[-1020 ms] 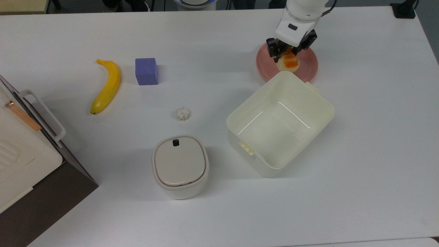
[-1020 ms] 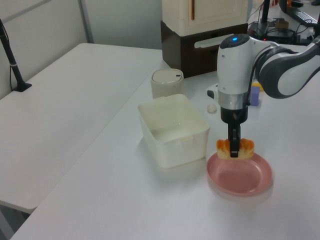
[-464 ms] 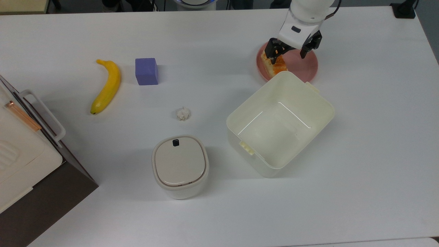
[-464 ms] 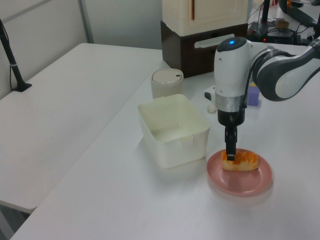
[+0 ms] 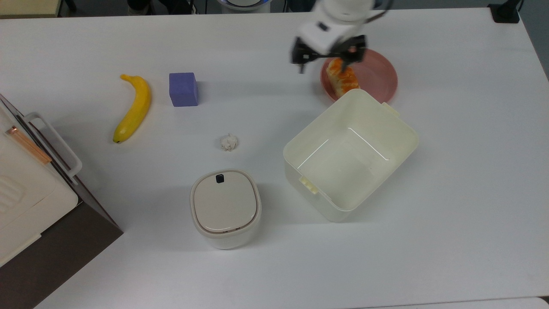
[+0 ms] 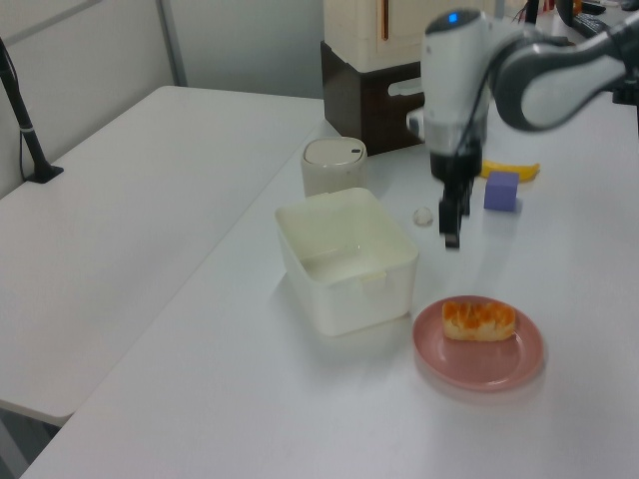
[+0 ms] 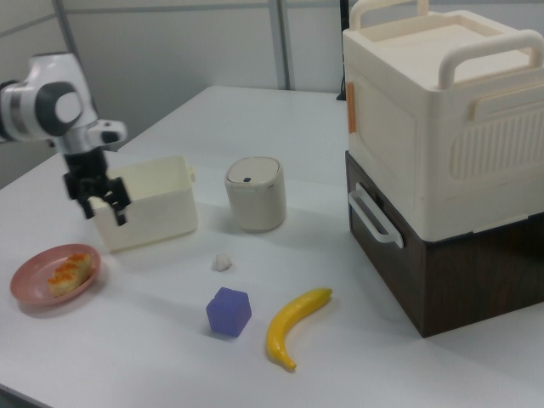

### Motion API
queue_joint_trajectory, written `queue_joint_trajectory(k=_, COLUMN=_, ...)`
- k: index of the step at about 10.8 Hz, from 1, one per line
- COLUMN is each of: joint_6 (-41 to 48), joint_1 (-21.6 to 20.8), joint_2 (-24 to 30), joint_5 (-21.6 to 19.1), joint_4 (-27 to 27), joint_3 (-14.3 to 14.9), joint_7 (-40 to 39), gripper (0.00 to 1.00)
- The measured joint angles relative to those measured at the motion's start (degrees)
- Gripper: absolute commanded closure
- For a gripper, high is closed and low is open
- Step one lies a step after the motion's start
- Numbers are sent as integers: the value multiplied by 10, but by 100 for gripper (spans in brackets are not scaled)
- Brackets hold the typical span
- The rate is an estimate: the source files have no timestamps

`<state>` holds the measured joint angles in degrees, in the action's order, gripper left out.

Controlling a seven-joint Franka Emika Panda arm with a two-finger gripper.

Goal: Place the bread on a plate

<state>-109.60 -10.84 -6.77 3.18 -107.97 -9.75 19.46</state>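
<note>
With bread [image 6: 479, 320] lying flat on pink plate [image 6: 486, 361], toward the rim nearest cream tub [image 6: 344, 259], gripper [image 5: 327, 61] raised clear of both, fingers [image 7: 121, 214] spread and holding nothing, positioned above bare table [image 5: 450, 171] off the top view's left of the plate

Braided orange-topped bread [image 6: 479, 320] is lying flat on the pink plate [image 6: 499, 364], seemingly off-centre toward the top view's left rim.
</note>
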Motion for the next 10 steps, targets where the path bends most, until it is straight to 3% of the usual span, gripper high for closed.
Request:
queue_joint_trajectory(k=3, joint_6=36, joint_1=36, joint_2=11, joint_5=1, joint_4=44, joint_3=74, joint_7=-43, gripper=0)
queue_joint_trajectory(k=7, joint_6=72, joint_1=56, joint_2=11, joint_5=0, joint_4=109, joint_3=112, joint_7=-83, gripper=0)
queue_joint_trajectory(k=10, joint_6=78, joint_1=56, joint_2=11, joint_5=0, joint_4=121, joint_3=114, joint_7=-89, gripper=0)
